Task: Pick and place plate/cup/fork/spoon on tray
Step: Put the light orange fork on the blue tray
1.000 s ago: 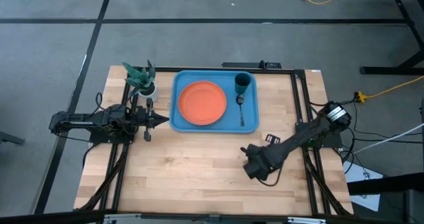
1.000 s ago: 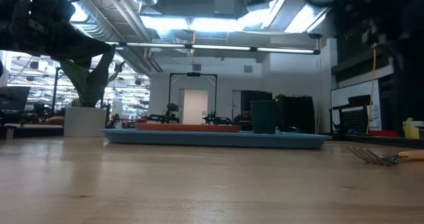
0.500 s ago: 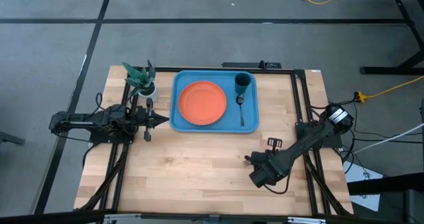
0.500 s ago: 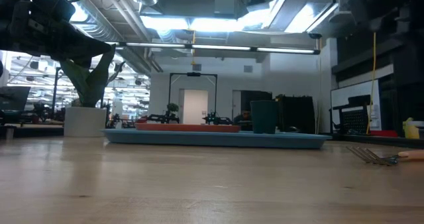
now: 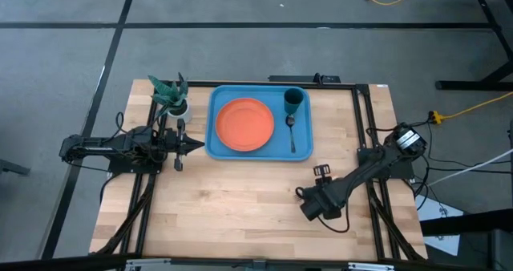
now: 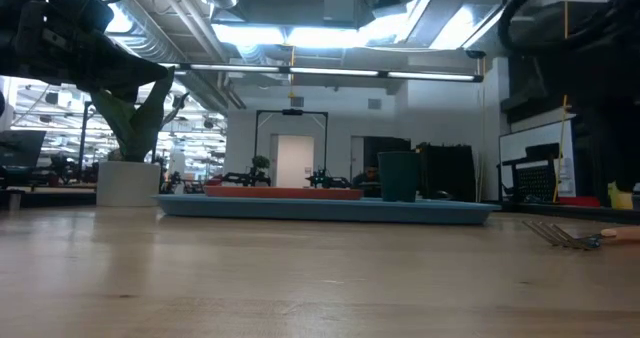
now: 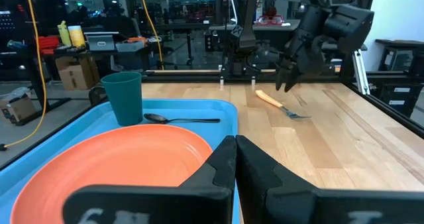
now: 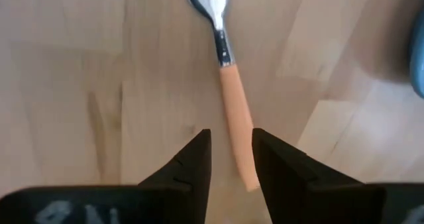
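Lying on bare counter (image 5: 240,199) right of the tray (image 5: 215,123), the fork (image 7: 278,104) points tines left; right gripper (image 8: 229,159) fingers hover narrowly parted over its handle.

High cam looks straight down on the whole table (image 5: 240,215). Low cam sits at tabletop height, looking level across toward the tray (image 6: 330,208). Left wrist cam faces across the tray toward the fork (image 7: 278,105); right wrist cam hangs close over that fork (image 8: 233,111).
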You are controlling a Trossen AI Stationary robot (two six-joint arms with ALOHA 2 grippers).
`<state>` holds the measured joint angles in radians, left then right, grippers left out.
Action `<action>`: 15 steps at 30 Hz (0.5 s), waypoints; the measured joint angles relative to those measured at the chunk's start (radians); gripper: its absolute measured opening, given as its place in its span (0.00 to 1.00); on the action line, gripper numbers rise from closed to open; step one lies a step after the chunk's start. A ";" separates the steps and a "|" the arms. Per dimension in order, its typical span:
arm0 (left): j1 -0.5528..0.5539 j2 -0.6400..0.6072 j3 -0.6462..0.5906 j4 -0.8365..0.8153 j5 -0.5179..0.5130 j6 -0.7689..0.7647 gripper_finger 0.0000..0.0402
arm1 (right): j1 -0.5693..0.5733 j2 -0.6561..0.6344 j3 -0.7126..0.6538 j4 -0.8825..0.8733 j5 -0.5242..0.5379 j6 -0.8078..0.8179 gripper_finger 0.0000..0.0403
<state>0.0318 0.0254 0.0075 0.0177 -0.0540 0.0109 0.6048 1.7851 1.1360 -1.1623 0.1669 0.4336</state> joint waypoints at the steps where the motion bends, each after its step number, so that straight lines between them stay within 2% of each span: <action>1: 0.000 0.000 0.000 0.000 0.000 0.000 0.00 | -0.008 0.000 -0.007 0.012 0.000 -0.013 0.29; 10: 0.000 0.000 0.000 0.000 0.000 0.000 0.00 | -0.110 0.000 -0.074 0.126 -0.017 -0.152 0.29; 15: 0.000 0.000 0.000 0.000 0.000 0.000 0.00 | -0.148 0.000 -0.081 0.167 -0.123 -0.247 0.29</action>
<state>0.0317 0.0252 0.0076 0.0177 -0.0540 0.0109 0.4563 1.7851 1.0546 -0.9953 0.0440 0.1863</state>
